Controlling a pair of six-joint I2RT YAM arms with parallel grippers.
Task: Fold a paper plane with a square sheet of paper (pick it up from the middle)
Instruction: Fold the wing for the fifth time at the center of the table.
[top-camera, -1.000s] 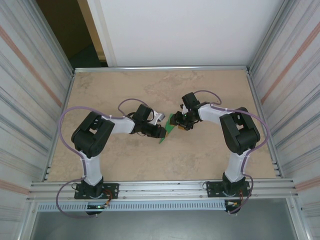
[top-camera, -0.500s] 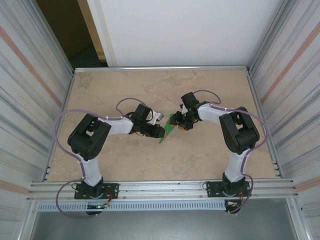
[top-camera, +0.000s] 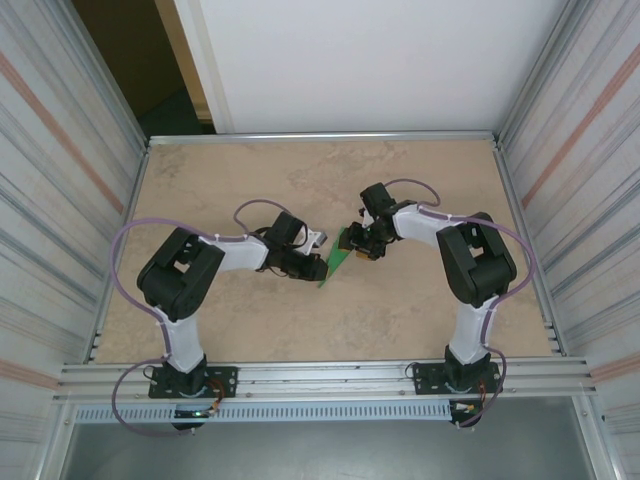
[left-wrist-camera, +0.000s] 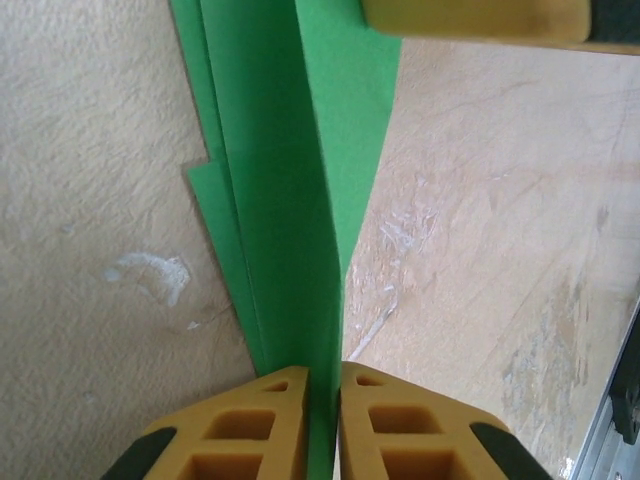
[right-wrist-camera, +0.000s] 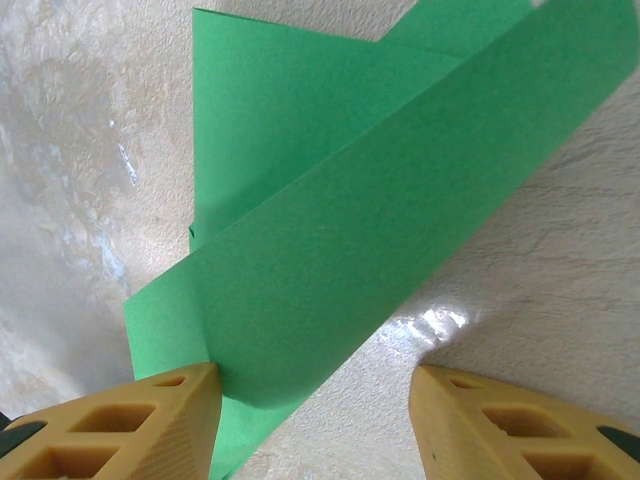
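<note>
Top external: my two arms meet over the middle of the table (top-camera: 250, 180). The paper plane (top-camera: 337, 262) (only half made, a narrow green sliver from up here) lies between them, with my left gripper (top-camera: 322, 266) at its near end and my right gripper (top-camera: 358, 248) at its far end. Left wrist: my left gripper (left-wrist-camera: 322, 375) has its yellow fingers pressed together on the folded edge of the paper plane (left-wrist-camera: 290, 170). The paper runs away from me as a long strip, with layered flaps beside it on the table (left-wrist-camera: 90, 150). A yellow pad (left-wrist-camera: 470, 18) crosses the strip's far end, most likely my other hand's. Right wrist: my right gripper (right-wrist-camera: 315, 385) is spread wide and grips nothing. A broad band of the paper plane (right-wrist-camera: 340, 260) slants across the table (right-wrist-camera: 520, 300), its lower corner touching one finger and well apart from the other. I judge this to be mid-fold, with the centre ridge pinched and a wing not yet creased. The next move calls for my right hand to take the loose flap squarely while my left holds firm, since paper this thin could slip or buckle.
</note>
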